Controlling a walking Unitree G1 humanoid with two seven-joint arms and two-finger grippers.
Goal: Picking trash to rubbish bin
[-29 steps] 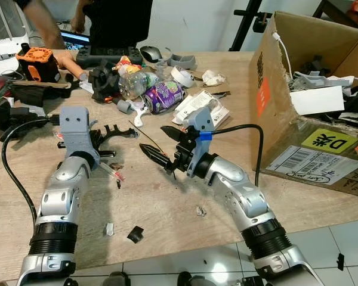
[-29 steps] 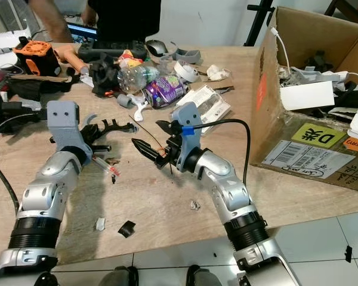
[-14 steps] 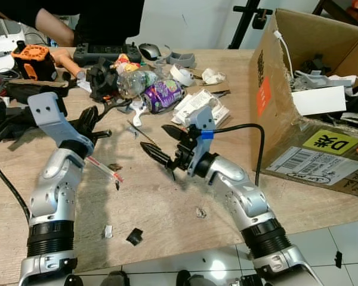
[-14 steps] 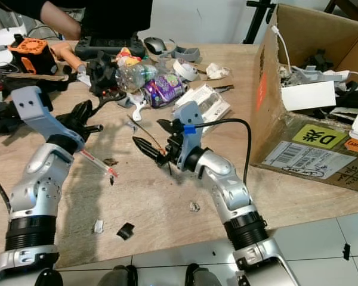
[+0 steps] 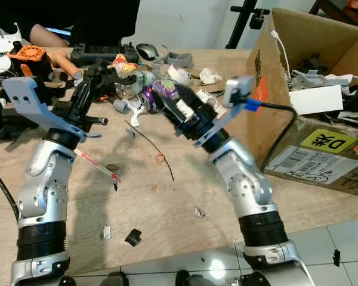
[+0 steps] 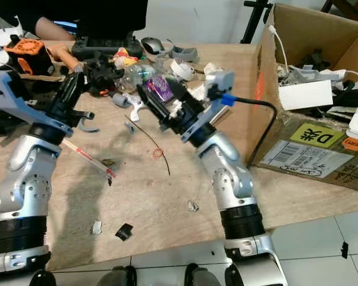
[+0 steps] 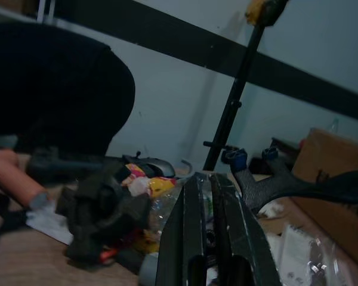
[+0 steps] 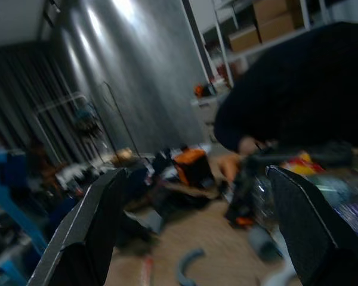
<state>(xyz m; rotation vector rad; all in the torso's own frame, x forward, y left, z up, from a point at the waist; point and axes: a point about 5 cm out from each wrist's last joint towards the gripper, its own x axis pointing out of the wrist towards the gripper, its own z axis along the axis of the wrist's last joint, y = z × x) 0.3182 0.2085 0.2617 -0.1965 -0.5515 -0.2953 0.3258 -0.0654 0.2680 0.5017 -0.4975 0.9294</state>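
Basically nothing binned yet, I'd say. My right gripper (image 8: pixel 191 226) is up off the wooden table (image 5: pixel 167 208), fingers spread wide, empty. Left gripper (image 7: pixel 206 238) has fingers pressed together, aimed at the far trash pile w/ purple crushed can (image 5: pixel 158 94). Brown cardboard box (image 5: pixel 298 89) sits right.

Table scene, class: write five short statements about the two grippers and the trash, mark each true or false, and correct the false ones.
1. The right gripper has its fingers spread wide. True.
2. The left gripper is wide open. False: its fingers lie nearly together.
3. A purple can lies in the pile on the table. True.
4. The cardboard box stands on the robot's left. False: it stands on the right.
5. The red rubber band hangs from a gripper. False: it lies on the table.
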